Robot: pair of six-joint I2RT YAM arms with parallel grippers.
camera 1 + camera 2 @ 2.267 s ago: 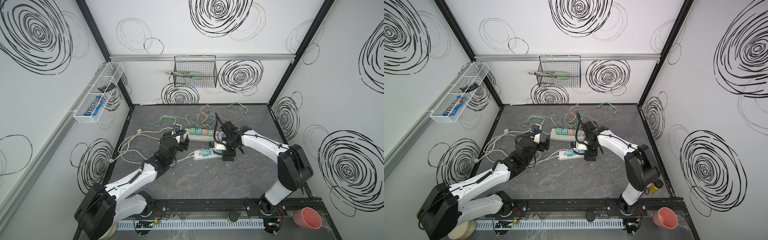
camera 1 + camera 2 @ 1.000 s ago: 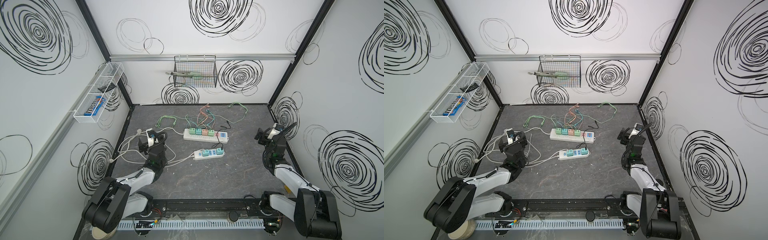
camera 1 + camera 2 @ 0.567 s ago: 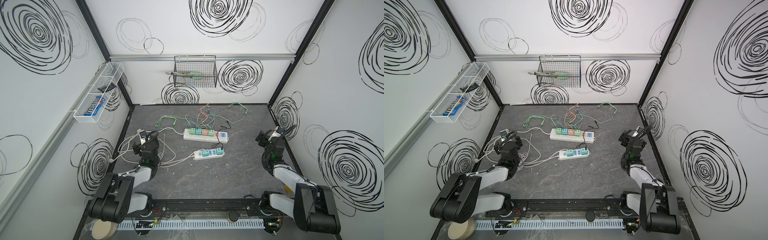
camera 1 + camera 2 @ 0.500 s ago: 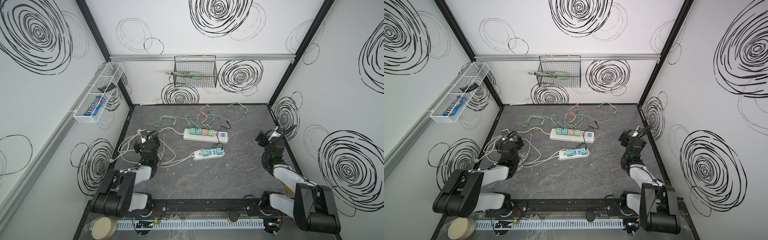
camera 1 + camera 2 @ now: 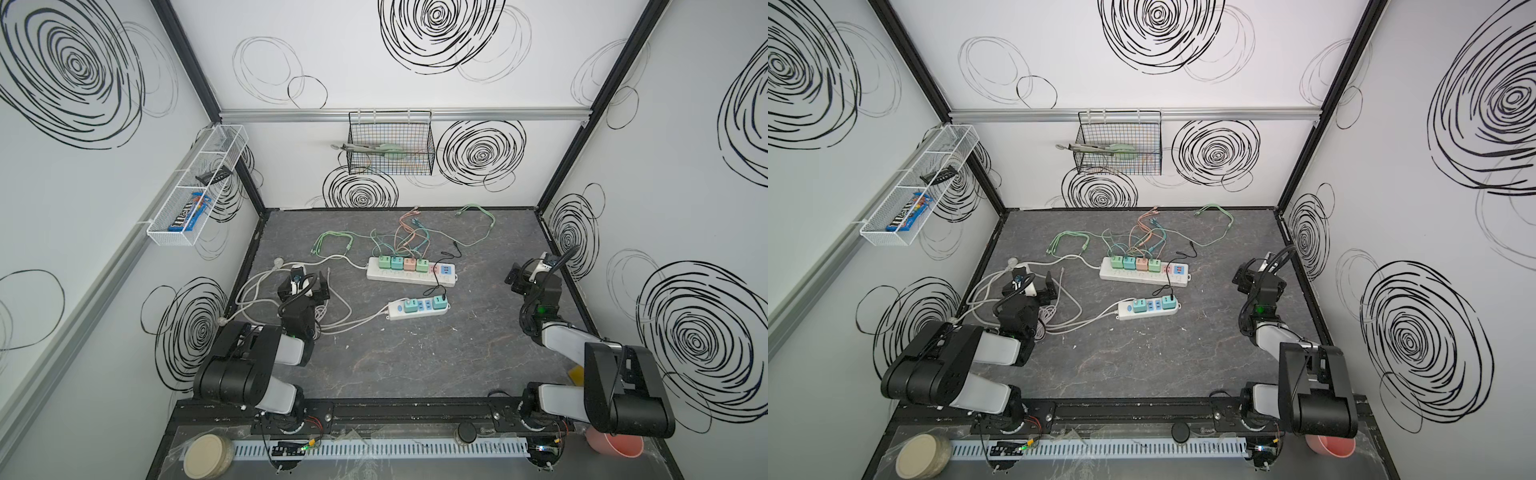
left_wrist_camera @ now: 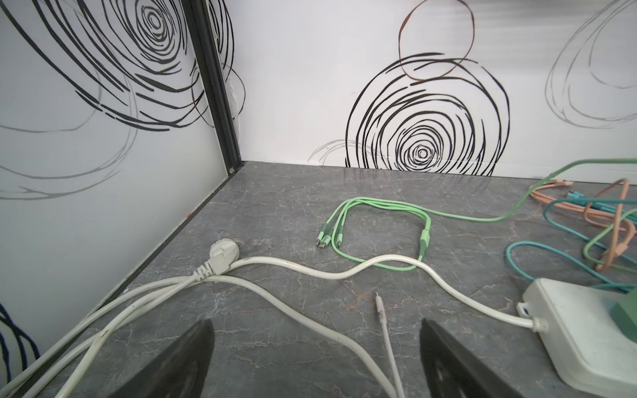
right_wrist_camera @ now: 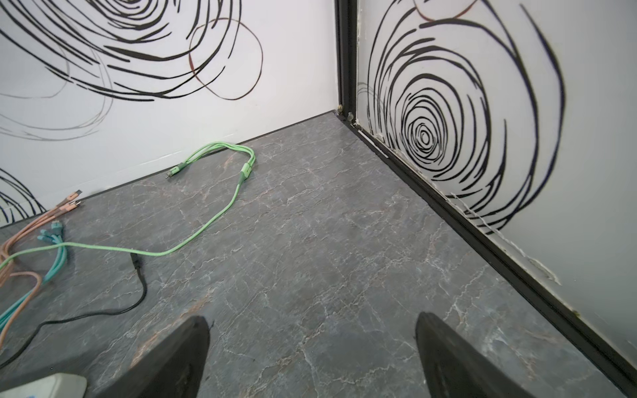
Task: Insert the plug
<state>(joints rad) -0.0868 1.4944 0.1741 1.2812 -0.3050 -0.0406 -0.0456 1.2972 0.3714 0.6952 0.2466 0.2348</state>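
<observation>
**Step in hand.** No plug is carried by either arm. The left gripper has its jaws wide apart with nothing between them, and so does the right gripper. Both arms are folded back, well apart from the short power strip. The left arm sits off the strip's corded end and the right arm off its far end. Insertion is therefore judged complete, with the arms parked.

**The task's thing.** The plug judged to be in question is the teal adapter, which stands in the end socket of the short power strip, farthest from the cord. It is a small squarish block. In both top views it looks upright and level with the other teal adapter, which sits two sockets nearer the cord. No gap under it can be made out, though the views are too distant to confirm full seating. A black cable rises from it and trails away behind the strip.

**Other findings.** The long power strip lies just behind the short one and carries four adapters. A white mains plug lies loose on the table, well beyond the short strip's corded end.

**Next move.** If any is needed, it would be a closer check of seating. That calls for a light downward press on the adapter while the strip is steadied, because the strip lies loose and would probably slide.
</observation>
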